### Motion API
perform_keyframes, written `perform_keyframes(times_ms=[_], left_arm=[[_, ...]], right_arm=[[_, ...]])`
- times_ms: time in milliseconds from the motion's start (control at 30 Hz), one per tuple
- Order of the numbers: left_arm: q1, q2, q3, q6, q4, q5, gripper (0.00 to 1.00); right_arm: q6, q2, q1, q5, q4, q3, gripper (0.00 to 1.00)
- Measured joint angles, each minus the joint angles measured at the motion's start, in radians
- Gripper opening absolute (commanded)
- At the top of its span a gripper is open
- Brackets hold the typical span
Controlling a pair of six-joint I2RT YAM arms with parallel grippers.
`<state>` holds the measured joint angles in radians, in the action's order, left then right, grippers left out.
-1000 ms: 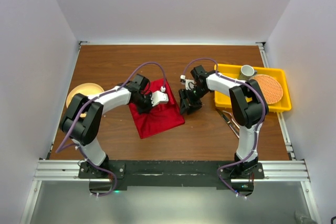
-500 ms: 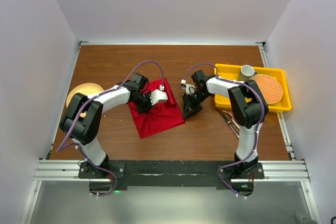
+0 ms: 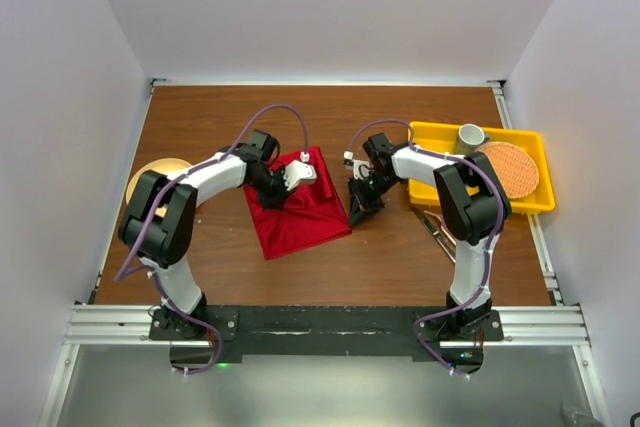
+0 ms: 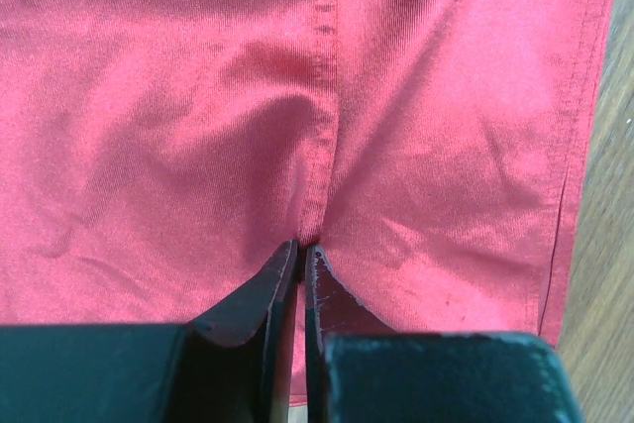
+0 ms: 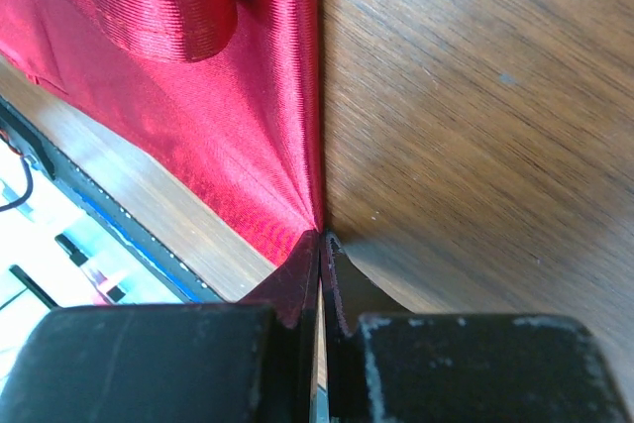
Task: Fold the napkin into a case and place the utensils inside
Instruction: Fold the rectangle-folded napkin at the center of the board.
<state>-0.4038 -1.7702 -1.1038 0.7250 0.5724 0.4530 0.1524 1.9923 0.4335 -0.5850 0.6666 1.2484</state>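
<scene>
The top camera looks down over the whole table (image 3: 400, 247); both wrist cameras (very close) share its napkin (image 3: 300, 215).

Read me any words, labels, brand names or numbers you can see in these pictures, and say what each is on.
No readable text in any view. The napkin, yellow tray, cup, woven mat and table show no lettering, labels or numbers.
</scene>
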Motion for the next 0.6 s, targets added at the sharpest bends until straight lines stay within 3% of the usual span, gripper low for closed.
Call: perform_keyframes(times_ms=[267, 367, 467, 600], left_arm=[[0.011, -0.021, -0.03, 0.0, 0.027, 0.016, 0.09], [0.014, -0.026, -0.039, 0.0, 0.035, 0.019, 0.0], [0.018, -0.026, -0.04, -0.001, 0.04, 0.027, 0.0], [0.022, -0.023, -0.046, -0.001, 0.048, 0.042, 0.0]], right_arm=[[-0.005, 0.0, 0.008, 0.011, 0.006, 0.006, 0.0], [-0.008, 0.0, 0.011, 0.016, 0.01, 0.009, 0.09], [-0.008, 0.0, 0.011, 0.016, 0.013, 0.011, 0.14], [-0.007, 0.0, 0.013, 0.015, 0.014, 0.014, 0.08]])
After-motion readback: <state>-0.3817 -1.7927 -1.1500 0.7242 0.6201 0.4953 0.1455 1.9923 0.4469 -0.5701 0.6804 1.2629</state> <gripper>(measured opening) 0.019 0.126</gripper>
